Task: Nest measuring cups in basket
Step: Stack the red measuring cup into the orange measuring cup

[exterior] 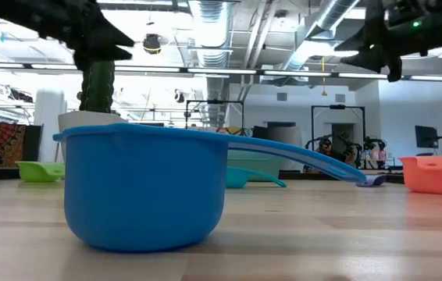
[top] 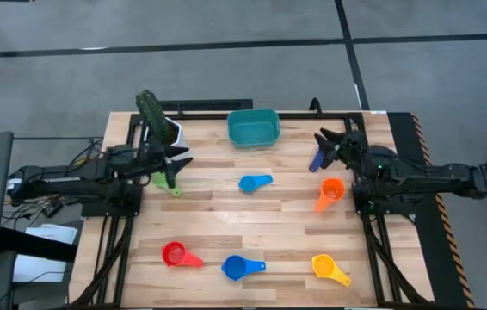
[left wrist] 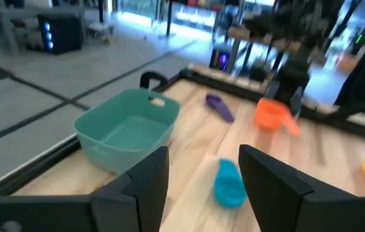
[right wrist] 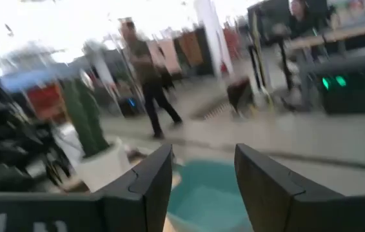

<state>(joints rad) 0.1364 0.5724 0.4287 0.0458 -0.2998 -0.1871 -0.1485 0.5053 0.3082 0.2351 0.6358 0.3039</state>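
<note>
The teal basket (top: 253,127) sits empty at the far middle of the wooden bench (top: 252,224), and no cup is in it. The measuring cups lie scattered on the boards: a light blue cup (top: 253,182) just in front of the basket, a purple cup (top: 317,160) to its right near the far edge, an orange cup (top: 329,192) close beside the right arm, a green cup (top: 165,183) on the left, and a red cup (top: 175,255), a blue cup (top: 239,268) and a yellow cup (top: 329,268) in a row along the near edge. The left pincer (top: 175,168) hangs above the green cup, next to the potted cactus (top: 156,118) at the far left; in its wrist view its two fingers (left wrist: 147,183) stand apart with nothing between them. The right pincer (top: 328,145) is raised above the purple cup, and in its wrist view its fingers (right wrist: 145,183) also stand apart and empty, with the basket ahead of them. A person (right wrist: 145,77) walks in the room beyond the bench.
</note>
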